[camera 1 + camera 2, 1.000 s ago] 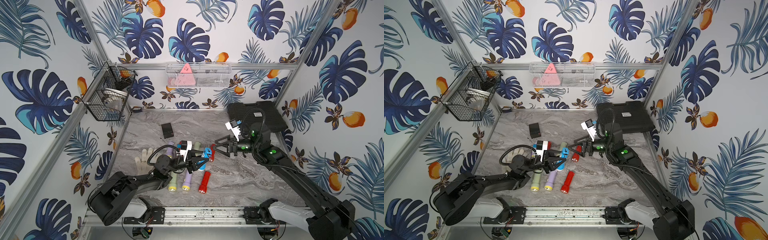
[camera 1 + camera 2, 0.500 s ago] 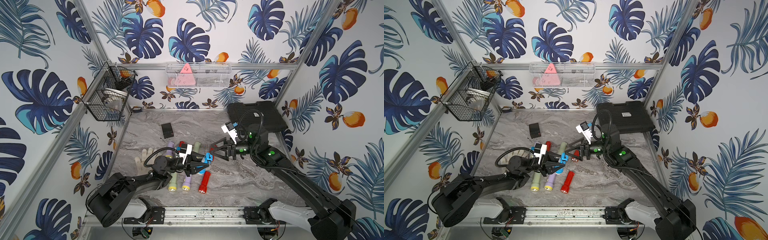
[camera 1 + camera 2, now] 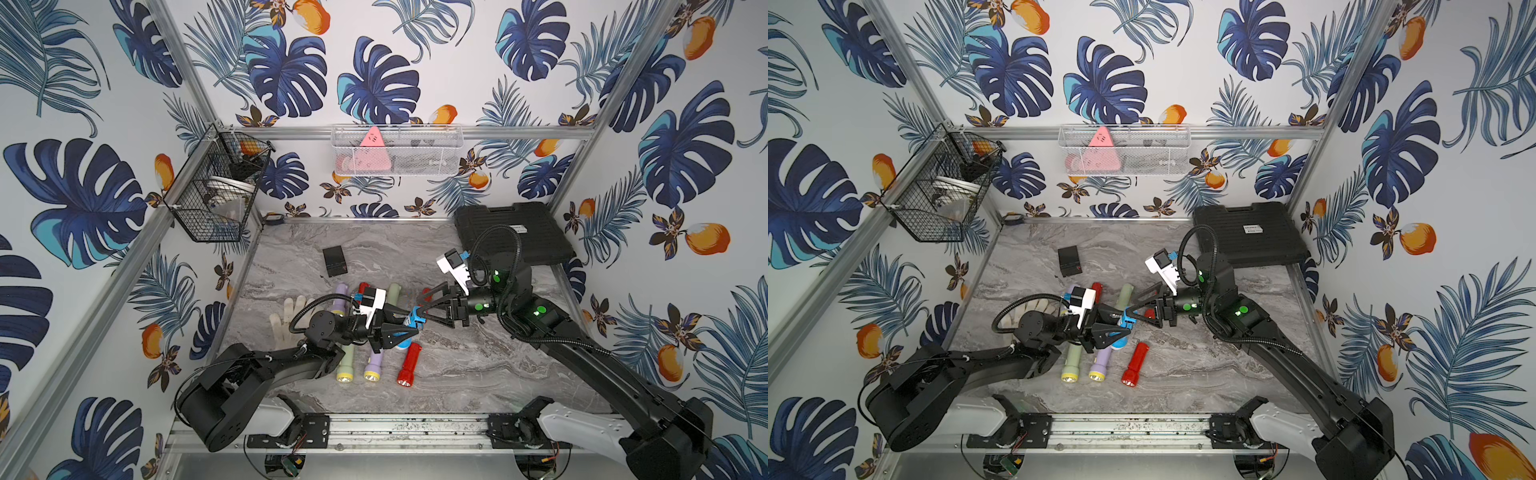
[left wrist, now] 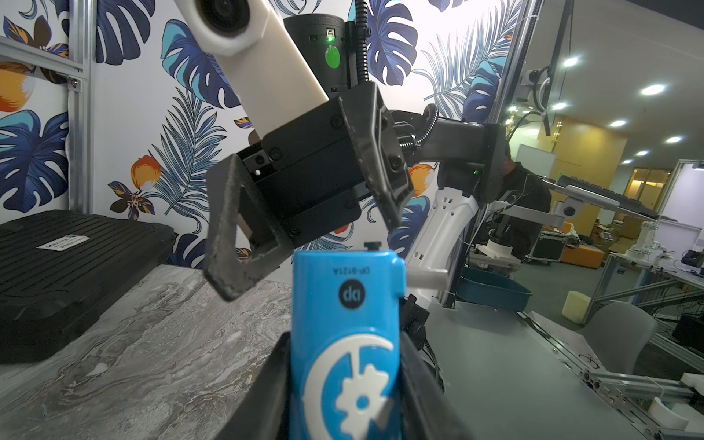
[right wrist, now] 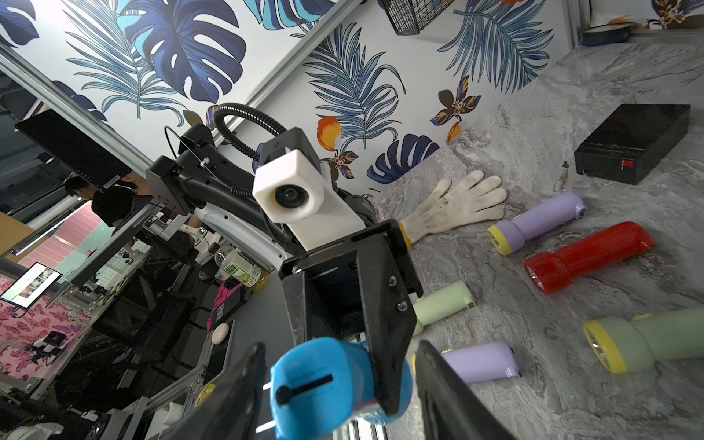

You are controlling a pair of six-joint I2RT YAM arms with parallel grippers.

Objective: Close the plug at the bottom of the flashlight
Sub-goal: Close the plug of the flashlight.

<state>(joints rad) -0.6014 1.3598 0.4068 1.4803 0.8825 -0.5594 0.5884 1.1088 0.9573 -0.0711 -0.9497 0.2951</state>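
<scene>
My left gripper (image 3: 398, 329) is shut on a blue flashlight (image 3: 410, 326), holding it above the marble table with its bottom end toward the right arm. The left wrist view has the flashlight (image 4: 344, 324) wedged between both fingers. My right gripper (image 3: 420, 314) is open, and its two fingers straddle that bottom end without touching it. In the right wrist view the bottom end (image 5: 316, 384) has a black slot. The plug's white prongs (image 5: 266, 386) stick out sideways toward one right finger (image 5: 244, 381). Both top views show the two grippers meeting over mid-table (image 3: 1129, 316).
Under the grippers lie a green flashlight (image 3: 347, 363), a purple one (image 3: 374, 365) and a red one (image 3: 409, 363), with more behind. A white glove (image 3: 286, 318) and a black box (image 3: 335, 261) lie to the left. A black case (image 3: 511, 232) stands at the back right.
My right gripper has moved left to the flashlight's bottom end and its jaws have narrowed. The left gripper has kept the blue flashlight almost in place.
</scene>
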